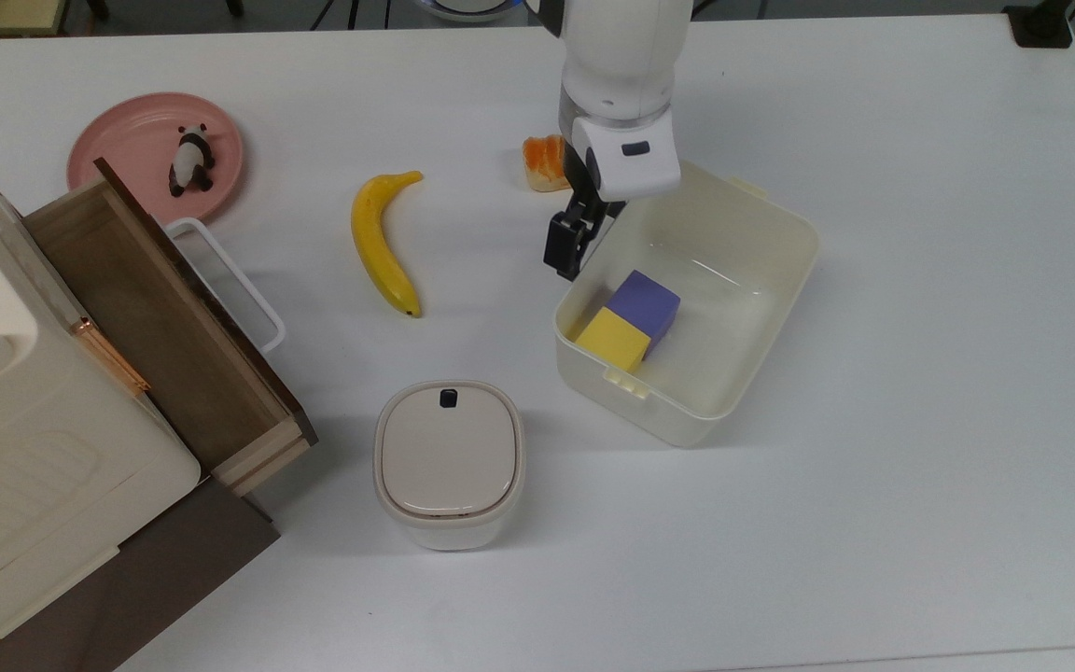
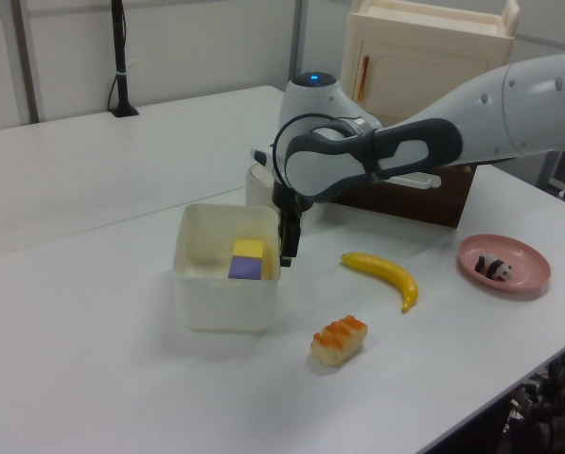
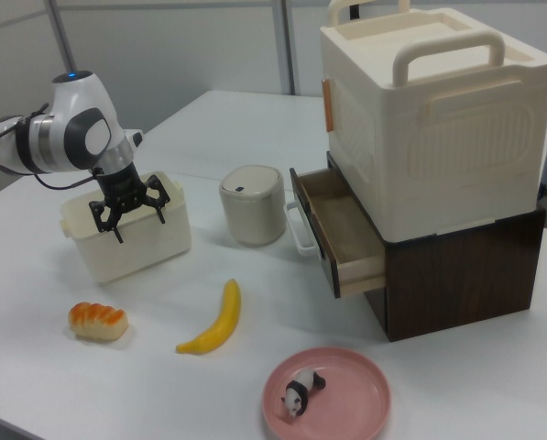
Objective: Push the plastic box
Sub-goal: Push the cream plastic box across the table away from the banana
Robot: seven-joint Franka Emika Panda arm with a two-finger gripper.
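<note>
arm: white, reaching in from the right view's left edge, bent down over the box
gripper (image 3: 128,215): black, pointing down against the box's near long wall
box (image 3: 140,246): cream, lidless, on the white table (image 3: 163,385)
bin (image 3: 252,203): beige lid with black button, just to the right view's right of the box
unit (image 3: 433,147): large, cream top with handle over a dark wooden base
drawer (image 3: 337,229): pulled open, white handle toward the bin
banana (image 3: 214,321): in front of the box and bin
sushi (image 3: 97,320): orange-topped, near the right view's left, in front of the box
plate (image 3: 351,378): pink, at the near edge, holding a panda figure (image 3: 298,397)
</note>
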